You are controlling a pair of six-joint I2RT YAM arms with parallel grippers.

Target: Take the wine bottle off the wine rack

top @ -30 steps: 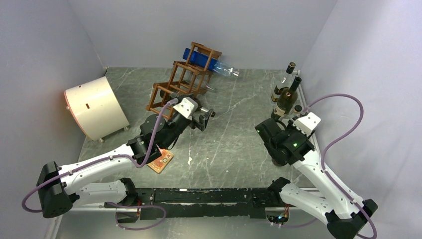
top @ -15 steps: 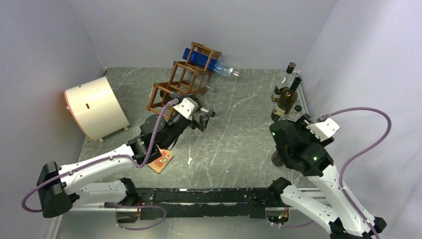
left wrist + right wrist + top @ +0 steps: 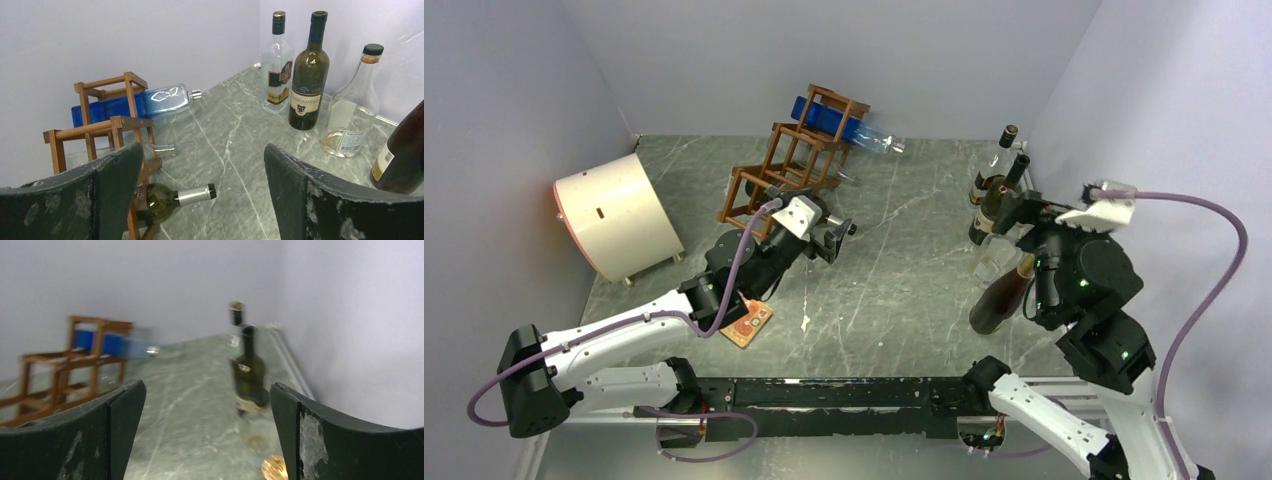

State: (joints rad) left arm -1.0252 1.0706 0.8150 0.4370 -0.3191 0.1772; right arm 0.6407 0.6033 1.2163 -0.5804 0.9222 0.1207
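The left hand (image 3: 202, 146) is spread wide and holds nothing. Just before it lies the wine bottle (image 3: 170, 197), green with a silver neck. It rests on its side in the lowest cell of the wine rack (image 3: 102, 130), with its neck pointing out. The cells above carry a clear bottle (image 3: 159, 150) and a blue bottle (image 3: 145, 102).

The right hand (image 3: 207, 385) is also wide apart and empty, near the standing bottles (image 3: 308, 75) by the right wall.

The top view hides the green bottle behind the left arm, but it shows a cream drum (image 3: 614, 215) and a small orange card (image 3: 746, 325). The right wrist view is blurred.

The desk (image 3: 894, 290) is grey-green marble and the walls are pale lilac.
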